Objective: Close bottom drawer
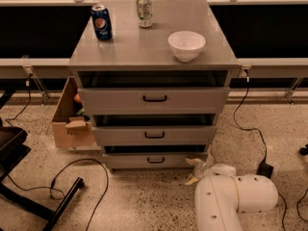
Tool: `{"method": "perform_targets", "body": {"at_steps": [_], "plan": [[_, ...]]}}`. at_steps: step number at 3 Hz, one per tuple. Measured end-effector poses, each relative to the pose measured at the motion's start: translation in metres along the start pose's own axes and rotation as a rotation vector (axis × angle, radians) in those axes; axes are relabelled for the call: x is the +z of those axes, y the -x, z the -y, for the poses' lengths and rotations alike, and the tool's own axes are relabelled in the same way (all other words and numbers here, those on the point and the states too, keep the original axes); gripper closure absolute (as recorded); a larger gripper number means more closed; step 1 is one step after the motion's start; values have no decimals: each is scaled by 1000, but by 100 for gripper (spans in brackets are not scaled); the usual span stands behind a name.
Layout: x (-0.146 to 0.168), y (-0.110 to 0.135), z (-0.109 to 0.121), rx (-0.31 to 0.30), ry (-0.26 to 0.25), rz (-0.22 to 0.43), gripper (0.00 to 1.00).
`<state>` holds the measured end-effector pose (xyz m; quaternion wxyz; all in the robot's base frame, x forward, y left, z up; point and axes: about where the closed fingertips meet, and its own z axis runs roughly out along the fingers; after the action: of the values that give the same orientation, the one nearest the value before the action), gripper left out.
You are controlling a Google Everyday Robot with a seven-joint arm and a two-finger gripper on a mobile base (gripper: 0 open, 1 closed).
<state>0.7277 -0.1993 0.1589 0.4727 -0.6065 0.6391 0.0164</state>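
Below, gripper (196,170) beside bottom drawer (155,160) of three, two cans (102,22), one bowl (186,45)

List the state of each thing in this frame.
bottom drawer: slightly open
middle drawer: slightly open
top drawer: slightly open
blue can: upright
silver can: upright
bowl: upright
cardboard box: open
tool: low, at bottom drawer's right corner

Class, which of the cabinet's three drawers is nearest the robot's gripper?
The bottom drawer, the lowest one with the slimmest front; the gripper sits just off its right front corner.
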Motion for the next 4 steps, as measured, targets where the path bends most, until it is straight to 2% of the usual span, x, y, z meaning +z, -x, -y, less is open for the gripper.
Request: {"method": "perform_targets", "body": {"at_steps": [1, 2, 3, 4], "plan": [[-2, 2, -5, 0, 0, 0, 18], [1, 7, -14, -6, 29, 17, 41], [-20, 5, -10, -28, 32, -13, 64], [-72, 3, 14, -45, -2, -111, 87]]}}
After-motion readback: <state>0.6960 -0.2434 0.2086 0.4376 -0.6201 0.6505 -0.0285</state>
